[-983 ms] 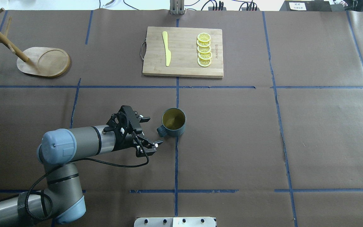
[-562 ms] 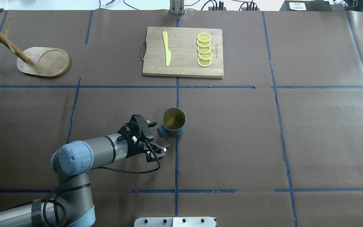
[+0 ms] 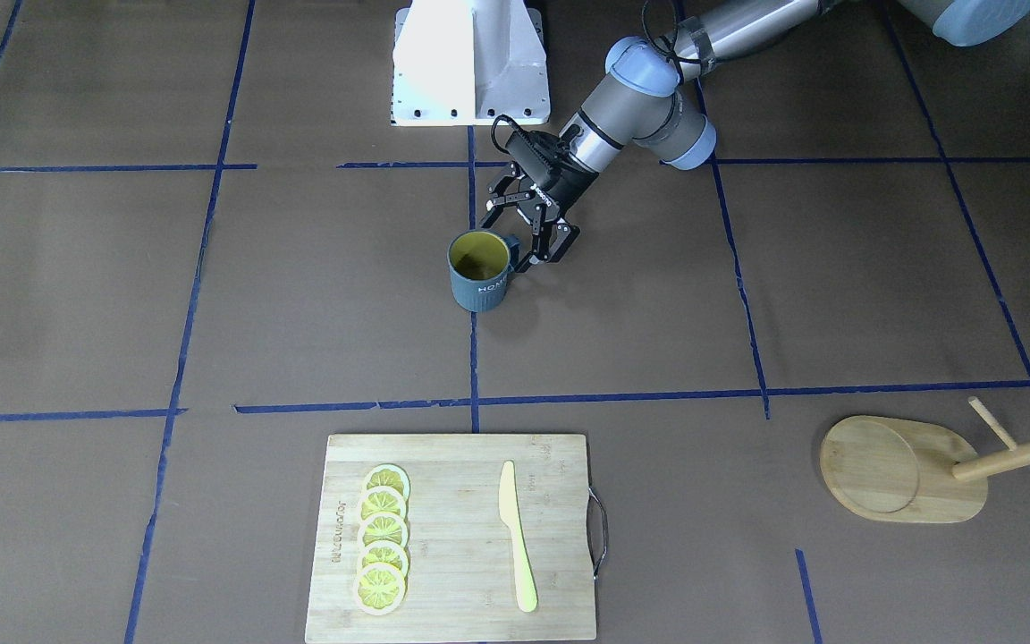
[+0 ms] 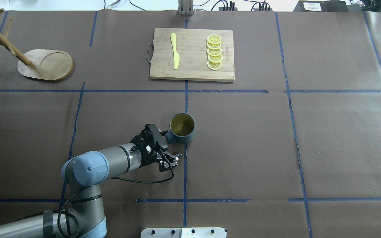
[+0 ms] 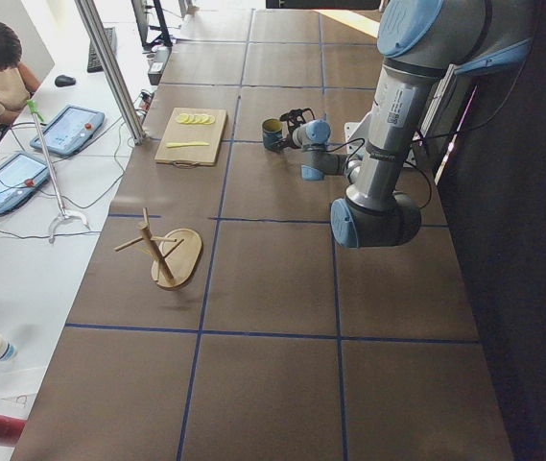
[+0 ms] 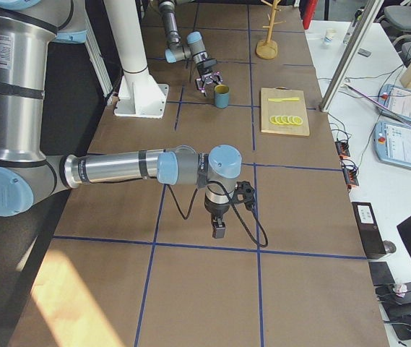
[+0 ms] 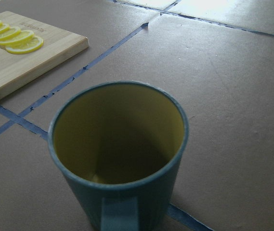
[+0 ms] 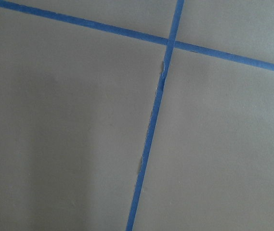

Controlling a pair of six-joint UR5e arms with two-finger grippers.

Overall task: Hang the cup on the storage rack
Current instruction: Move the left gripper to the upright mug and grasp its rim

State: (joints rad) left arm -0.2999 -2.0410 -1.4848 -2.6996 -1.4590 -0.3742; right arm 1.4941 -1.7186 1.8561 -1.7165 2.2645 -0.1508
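Left end effector, black, two-finger: is gaping wide at bench level and gripping nothing, its fingers straddling the loop handle of the dark blue-grey cup; contact cannot be told. The cup, yellow-green inside and lettered "HOME", is standing upright near the middle of the brown paper-covered bench, on a blue tape line. Right end effector: is hanging low over bare paper, well apart from the cup; whether wide or narrow cannot be told. Light wooden storage rack, oval base with post and pegs: is standing at the far left corner, no cup on it. Rectangular bamboo cutting board: is carrying a yellow knife and five lemon slices.
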